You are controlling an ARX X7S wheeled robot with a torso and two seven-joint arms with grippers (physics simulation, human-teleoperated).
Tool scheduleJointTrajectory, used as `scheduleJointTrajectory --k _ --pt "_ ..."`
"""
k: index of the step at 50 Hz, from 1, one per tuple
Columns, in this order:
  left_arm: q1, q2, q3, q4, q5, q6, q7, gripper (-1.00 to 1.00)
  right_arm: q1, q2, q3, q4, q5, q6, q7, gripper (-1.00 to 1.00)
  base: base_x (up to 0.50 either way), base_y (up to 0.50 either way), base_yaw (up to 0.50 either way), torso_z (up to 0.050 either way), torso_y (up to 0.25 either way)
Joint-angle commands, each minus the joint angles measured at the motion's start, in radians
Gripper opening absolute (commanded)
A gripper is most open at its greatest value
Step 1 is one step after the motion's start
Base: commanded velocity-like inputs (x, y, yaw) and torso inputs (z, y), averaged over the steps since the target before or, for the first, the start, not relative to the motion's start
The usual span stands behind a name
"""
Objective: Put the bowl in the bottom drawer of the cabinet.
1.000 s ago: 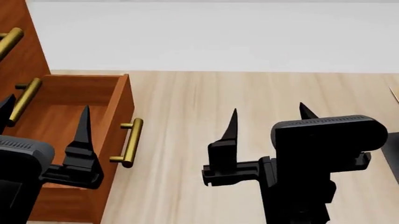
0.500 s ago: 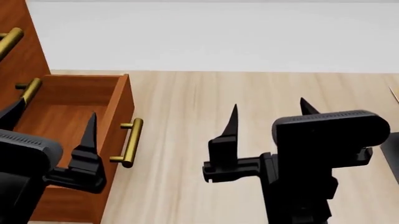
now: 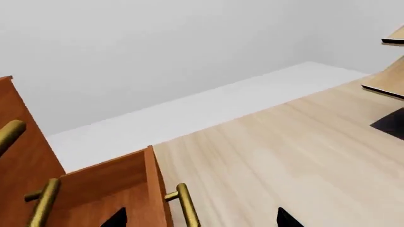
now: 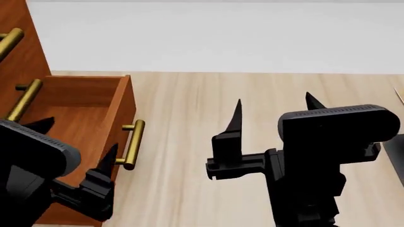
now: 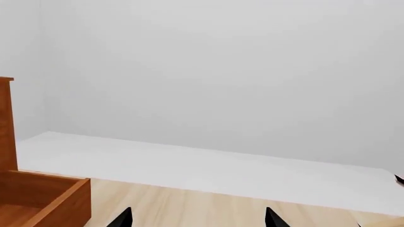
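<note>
The bowl is out of view in every frame. The reddish-brown cabinet (image 4: pixel 25 47) stands at the far left. Its bottom drawer (image 4: pixel 123 109) is pulled out, and its brass handle (image 4: pixel 134 144) faces right. The visible part of the drawer's inside is bare wood. My left gripper (image 4: pixel 79 137) is open and empty, with one finger over the drawer and the other by the handle. In the left wrist view the left gripper (image 3: pixel 200 220) straddles the drawer's front wall (image 3: pixel 151 184) and the handle (image 3: pixel 187 208). My right gripper (image 4: pixel 273 103) hangs open and empty over the pale wood surface, right of the drawer. The right gripper (image 5: pixel 197 217) also shows open in its wrist view.
Upper drawers show brass handles (image 4: pixel 25 99). A pale wooden surface (image 4: pixel 252 94) runs back to a white strip (image 4: pixel 221 38). A pale wooden rack (image 3: pixel 388 78) on a black base (image 3: pixel 391 124) stands off to the right.
My left gripper has dropped lower and drawn back toward the camera, shifting slightly right over the drawer front. The right gripper has risen a little. The drawer has not moved.
</note>
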Motion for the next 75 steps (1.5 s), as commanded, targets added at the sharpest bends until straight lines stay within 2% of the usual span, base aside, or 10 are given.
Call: scheduleJointTrajectory --k 1,3,9,13,15,25,41,63,75 --pt "-0.083 -0.041 -0.021 -0.110 -0.424 -0.090 -0.211 1.00 0.006 0.005 0.001 -0.003 0.007 0.006 0.005 1.00 0.00 0.00 0.00 0.000 0.000" --pt "-0.092 -0.045 -0.014 -0.163 -0.522 -0.088 -0.265 1.00 0.009 0.005 0.004 -0.007 0.011 0.011 0.006 1.00 0.00 0.00 0.00 0.000 0.000" --pt "-0.102 -0.059 0.020 -0.192 -0.633 -0.060 -0.327 1.00 0.015 0.007 0.006 -0.013 0.018 0.016 0.009 1.00 0.00 0.00 0.00 0.000 0.000" --pt "-0.101 -0.066 0.046 -0.204 -0.623 -0.046 -0.325 1.00 0.015 0.010 0.007 -0.016 0.022 0.019 0.010 1.00 0.00 0.00 0.00 0.000 0.000" --pt "-0.122 -0.070 0.060 -0.245 -0.709 -0.042 -0.384 1.00 0.015 0.011 0.009 -0.020 0.024 0.022 0.012 1.00 0.00 0.00 0.00 0.000 0.000" --pt "-0.116 -0.076 0.112 -0.273 -0.732 -0.018 -0.383 1.00 0.016 0.016 0.016 -0.032 0.034 0.028 0.018 1.00 0.00 0.00 0.00 0.000 0.000" --pt "-0.082 -0.071 0.176 -0.317 -0.647 0.017 -0.274 1.00 0.017 0.020 0.008 -0.032 0.036 0.026 0.025 1.00 0.00 0.00 0.00 0.000 0.000" --pt "-0.055 -0.071 0.339 -0.408 -0.360 0.152 0.036 1.00 0.017 0.024 -0.008 -0.021 0.033 0.018 0.034 1.00 0.00 0.00 0.00 0.000 0.000" --pt "-0.059 -0.054 0.415 -0.475 -0.281 0.203 0.123 1.00 0.019 0.025 -0.020 -0.001 0.029 -0.001 0.029 1.00 0.00 0.00 0.00 0.000 0.000"
